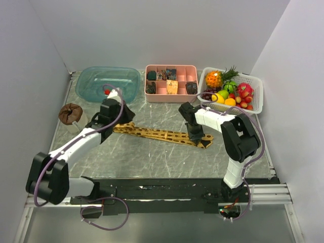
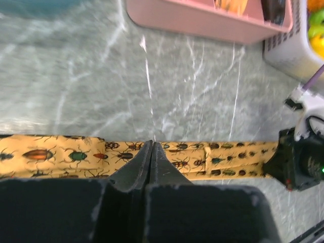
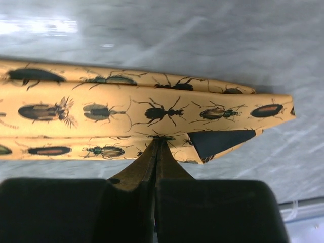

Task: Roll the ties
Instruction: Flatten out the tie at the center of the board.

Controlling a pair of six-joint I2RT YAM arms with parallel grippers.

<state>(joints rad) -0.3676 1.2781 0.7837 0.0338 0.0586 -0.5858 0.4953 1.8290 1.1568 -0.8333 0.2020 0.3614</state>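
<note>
The tie (image 1: 157, 134) is a long golden-yellow strip printed with beetles, lying flat across the middle of the marble table, pointed end to the right. My left gripper (image 1: 120, 121) is shut in the air above the tie's left part. In the left wrist view its tips (image 2: 152, 143) meet in front of the far edge of the cloth (image 2: 223, 152). My right gripper (image 1: 195, 137) points down near the pointed end. In the right wrist view its shut tips (image 3: 158, 140) pinch a small pucker at the near edge of the tie (image 3: 101, 91), beside the dark lining.
At the back stand a teal plastic tub (image 1: 109, 83), a pink divided tray (image 1: 172, 99) with small fabric bundles, and a white basket (image 1: 258, 96) of toy fruit. A brown round object (image 1: 70, 114) sits at the far left. White walls close in both sides.
</note>
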